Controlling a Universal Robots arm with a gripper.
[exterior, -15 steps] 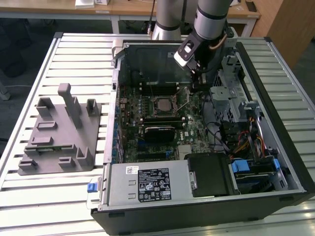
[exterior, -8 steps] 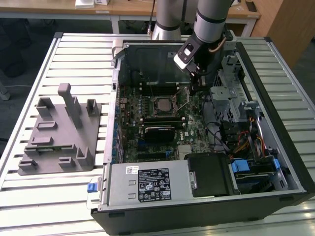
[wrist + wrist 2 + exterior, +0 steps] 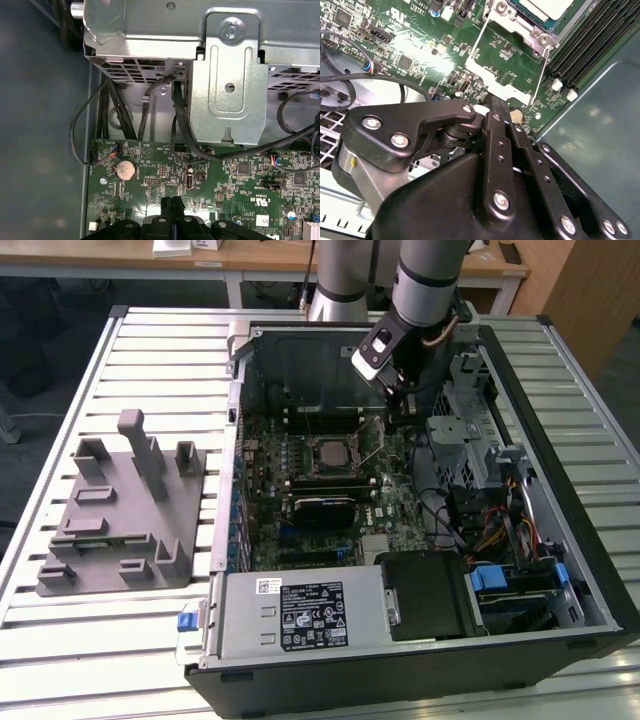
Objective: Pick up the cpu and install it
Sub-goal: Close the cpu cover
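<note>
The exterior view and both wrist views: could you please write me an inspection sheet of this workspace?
Surface: slatted metal table, carrying an open computer case.
Job's things: cpu lies seated on the motherboard, retention frame standing open.
Clutter: grey plastic tray on the exterior view's left of the case.
Grasping part: hand shut, nothing seen in it, low over the motherboard.
Cables: black cables run from behind the drive cage to the motherboard.
Surroundings: wooden desks behind the table.

Printed label (image 3: 312,612) on power supply (image 3: 245,628), white board markings (image 3: 262,202), seemingly few legible
</note>
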